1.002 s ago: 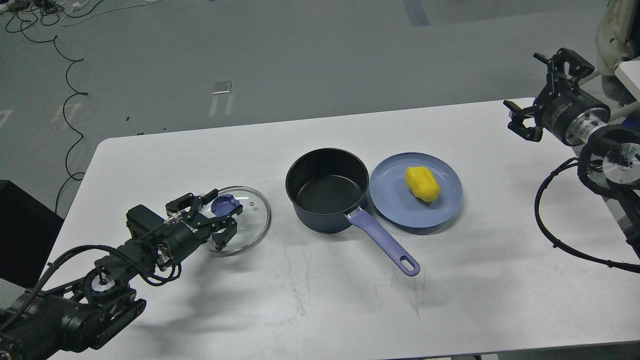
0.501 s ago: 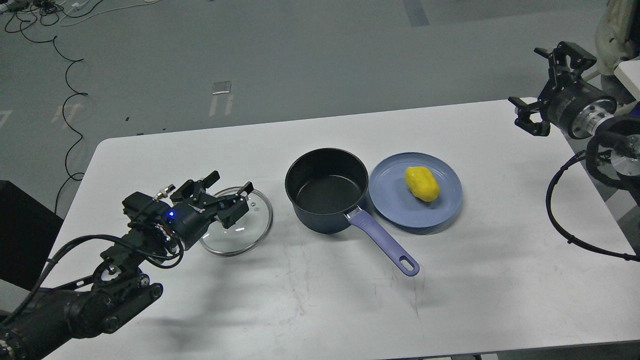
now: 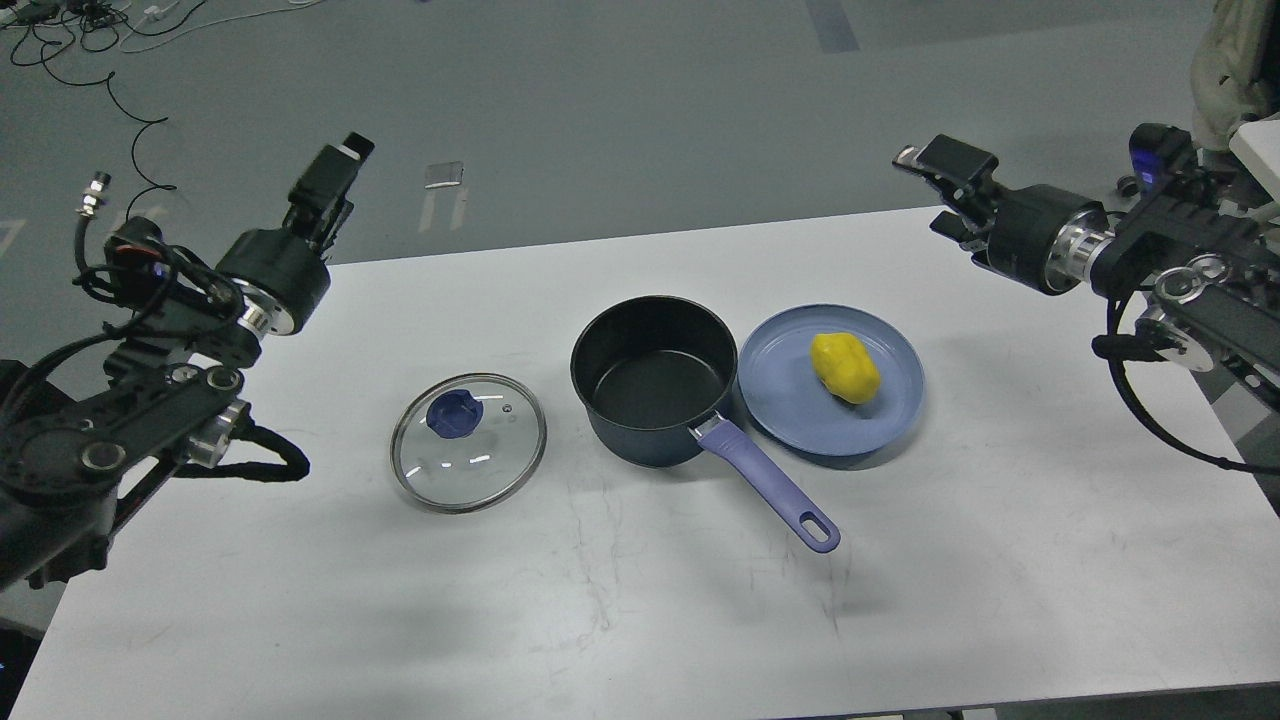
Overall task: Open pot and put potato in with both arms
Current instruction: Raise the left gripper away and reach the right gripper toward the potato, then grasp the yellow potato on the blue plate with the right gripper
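The dark navy pot point(image 3: 655, 380) stands open in the middle of the table, its black inside empty and its lavender handle point(image 3: 770, 487) pointing front right. Its glass lid point(image 3: 468, 442) with the purple knob lies flat on the table to the pot's left. The yellow potato point(image 3: 845, 368) lies on a light-blue plate point(image 3: 790, 400) just right of the pot. My left gripper point(image 3: 335, 185) is raised over the table's far left edge, well away from the lid, seen side-on. My right gripper point(image 3: 938, 190) hovers over the far right of the table, beyond the plate, its fingers apart and empty.
The white table point(image 3: 640, 610) ends close behind the pot and plate. Black cables hang from both arms, one looping near the right edge point(image 3: 1150, 420). Cables lie on the grey floor at the far left point(image 3: 140, 200).
My left gripper has left the lid and lifted up and back to the far left. The lid now lies uncovered. My right gripper has swung left and turned toward the plate.
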Available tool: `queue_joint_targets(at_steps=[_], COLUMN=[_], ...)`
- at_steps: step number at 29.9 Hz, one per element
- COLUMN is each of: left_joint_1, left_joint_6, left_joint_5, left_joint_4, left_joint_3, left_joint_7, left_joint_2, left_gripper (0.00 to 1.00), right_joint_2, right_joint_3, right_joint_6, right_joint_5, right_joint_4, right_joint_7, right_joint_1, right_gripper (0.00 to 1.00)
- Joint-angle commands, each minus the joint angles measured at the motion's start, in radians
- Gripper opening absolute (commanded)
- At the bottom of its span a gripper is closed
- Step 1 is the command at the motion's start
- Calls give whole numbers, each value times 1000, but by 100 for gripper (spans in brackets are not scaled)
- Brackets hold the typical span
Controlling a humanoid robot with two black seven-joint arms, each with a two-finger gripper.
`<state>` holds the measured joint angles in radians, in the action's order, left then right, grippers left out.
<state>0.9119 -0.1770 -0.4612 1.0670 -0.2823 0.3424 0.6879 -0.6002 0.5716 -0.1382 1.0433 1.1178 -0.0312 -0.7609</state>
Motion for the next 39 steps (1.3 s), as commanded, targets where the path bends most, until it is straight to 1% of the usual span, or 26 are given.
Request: queue_joint_targets(at_steps=[1, 3, 6, 8, 10, 18, 20, 22, 23, 32, 33, 34, 39], left_joint_1=[21, 15, 10, 5, 1, -11, -11, -11, -11, -13, -13, -18, -25], left_joint_6=[69, 83, 83, 82, 77, 62, 62, 60, 60, 59, 60, 60, 60], left_joint_5=[163, 164, 162, 161, 159, 159, 159, 157, 157, 157, 156, 156, 156], left_joint_4=[-5, -12, -12, -13, -13, -13, -12, -12, -10, -6, -7, -7, -7], left_joint_3=[-46, -80, -78, -77, -78, -78, -78, -77, -77, -77, -75, -74, -74], left_joint_7=[-54, -68, -69, -62, -56, -48, -48, -48, -48, -48, -48, -48, -48], left_joint_2=[2, 2, 5, 9, 9, 7, 7, 4, 4, 2, 2, 2, 1], left_gripper=[98, 98, 98, 98, 98, 98, 98, 98, 98, 98, 98, 98, 98], right_joint_2=[-1, 8, 25, 46, 66, 126, 129, 140, 145, 188, 192, 194, 194], right_joint_3=[-128, -163, -200, -242, -269, -294, -312, -320, -322, -332, -350, -372, -423], right_joint_6=[8, 12, 29, 46, 55, 61, 63, 68, 72, 86, 88, 86, 86], right_joint_5=[194, 291, 389, 431, 434, 448, 455, 455, 457, 465, 478, 491, 494], right_joint_4=[-25, -44, -50, -62, -70, -136, -138, -139, -141, -176, -187, -196, -207], right_joint_7=[-16, -16, -22, -55, -62, -64, -65, -72, -72, -72, -72, -72, -72], right_joint_1=[-26, -26, -26, -26, -29, -31, -32, -41, -43, -51, -52, -57, -69], right_gripper=[100, 100, 100, 98, 98, 96, 93, 84, 83, 83, 79, 78, 78])
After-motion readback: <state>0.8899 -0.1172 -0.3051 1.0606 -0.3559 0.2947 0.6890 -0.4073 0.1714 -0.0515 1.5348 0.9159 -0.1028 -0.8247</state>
